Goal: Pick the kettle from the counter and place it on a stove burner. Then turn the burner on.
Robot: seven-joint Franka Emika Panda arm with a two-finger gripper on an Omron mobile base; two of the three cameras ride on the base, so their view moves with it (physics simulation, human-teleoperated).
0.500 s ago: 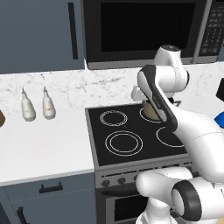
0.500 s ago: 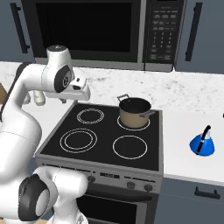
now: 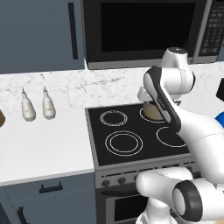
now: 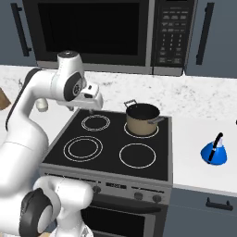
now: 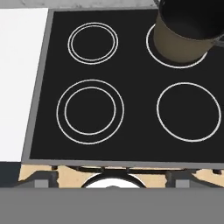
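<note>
The blue kettle (image 4: 214, 152) with its black handle stands on the white counter (image 4: 192, 139), to the right of the cooktop. My gripper (image 4: 92, 108) hangs open and empty over the back left of the cooktop, far left of the kettle. Its hand is largely hidden behind the arm in the left base view. The large double-ring stove burner (image 4: 84, 148) (image 5: 90, 111) (image 3: 124, 142) lies bare at the front left. In the hand view I look down on the whole cooktop, and the kettle is outside it.
A tan pot (image 4: 142, 118) (image 5: 188, 30) sits on the back right burner. Two pale bottles (image 3: 28, 107) stand at the wall on the left counter. A microwave (image 4: 92, 32) hangs above the stove. Knobs (image 4: 139, 196) line the stove front.
The upper arm has edged slightly to the right; the kettle and the pot have not moved.
</note>
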